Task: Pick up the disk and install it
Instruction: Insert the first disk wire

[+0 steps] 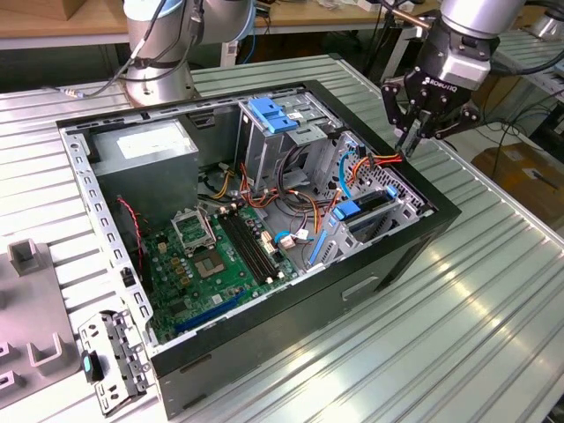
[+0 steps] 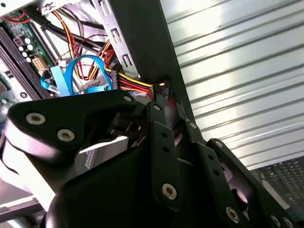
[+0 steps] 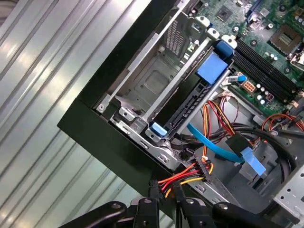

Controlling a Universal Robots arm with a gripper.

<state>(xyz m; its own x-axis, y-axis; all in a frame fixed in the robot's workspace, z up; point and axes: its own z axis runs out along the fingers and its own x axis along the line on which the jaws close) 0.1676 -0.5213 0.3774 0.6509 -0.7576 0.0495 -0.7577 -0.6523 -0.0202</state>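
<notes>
The disk (image 3: 186, 105) sits edge-on in the metal drive bay (image 3: 156, 80) at the case's front corner, a blue rail (image 3: 211, 66) along its top. In the exterior view the disk (image 1: 374, 214) lies low in that bay on the view's right. My gripper (image 1: 408, 146) hangs over the case's right wall, just behind the bay. Its fingers (image 3: 152, 191) stand close together with the end of a red, yellow and black power cable (image 3: 183, 175) between them, not yet pinched. In the second wrist view the gripper (image 2: 162, 92) meets the same cable's black plug (image 2: 165, 87).
The open black computer case (image 1: 401, 256) lies on a ribbed metal table (image 1: 476, 335). Inside are a green motherboard (image 1: 211, 256), a grey power-supply box (image 1: 145, 150), a tall drive cage with a blue latch (image 1: 269, 115), and loose blue data cables (image 3: 221, 149). A bracket (image 1: 110, 357) lies at the left.
</notes>
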